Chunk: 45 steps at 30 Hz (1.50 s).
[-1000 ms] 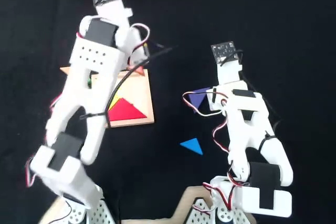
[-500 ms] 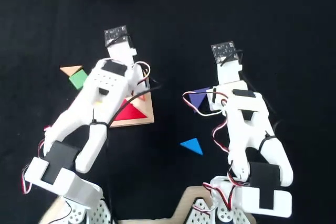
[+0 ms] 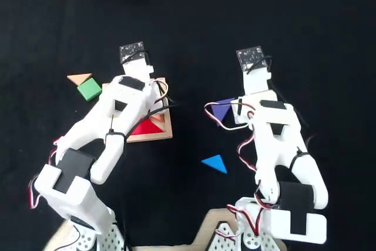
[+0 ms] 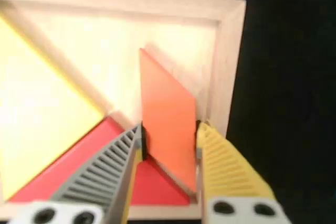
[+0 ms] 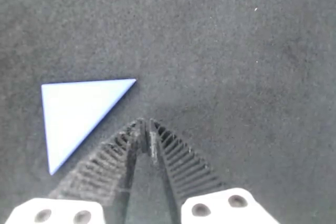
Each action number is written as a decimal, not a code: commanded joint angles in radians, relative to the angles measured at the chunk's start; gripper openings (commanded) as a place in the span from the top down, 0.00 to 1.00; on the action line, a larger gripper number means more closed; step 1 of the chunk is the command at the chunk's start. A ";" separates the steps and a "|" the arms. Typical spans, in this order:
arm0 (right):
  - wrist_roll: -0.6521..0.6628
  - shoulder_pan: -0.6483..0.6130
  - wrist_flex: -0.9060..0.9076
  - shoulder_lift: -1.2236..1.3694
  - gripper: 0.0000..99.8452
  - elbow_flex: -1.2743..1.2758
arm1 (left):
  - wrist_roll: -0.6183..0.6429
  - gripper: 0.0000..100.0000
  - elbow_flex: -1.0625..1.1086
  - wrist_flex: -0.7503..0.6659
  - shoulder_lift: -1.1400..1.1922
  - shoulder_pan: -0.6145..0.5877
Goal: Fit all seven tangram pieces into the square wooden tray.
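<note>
Black cloth (image 3: 305, 27) is covering your table. Your left pincer (image 4: 168, 135) is clamping the orange piece (image 4: 168, 103) over a corner of the wooden tray (image 4: 227, 51), and its arm is hiding most of that tray from above. Your right pincer (image 5: 144, 127) is sitting closed and empty, with a purple triangle (image 3: 222, 109) lying just beside it.

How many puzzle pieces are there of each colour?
yellow piece: 1
red piece: 1
orange piece: 1
tan piece: 1
green piece: 1
purple piece: 1
blue piece: 1
Total: 7
</note>
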 commanded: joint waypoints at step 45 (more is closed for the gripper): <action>-0.003 -0.005 -0.018 -0.001 0.99 -0.004 | -0.103 0.87 -0.225 0.046 0.103 -0.039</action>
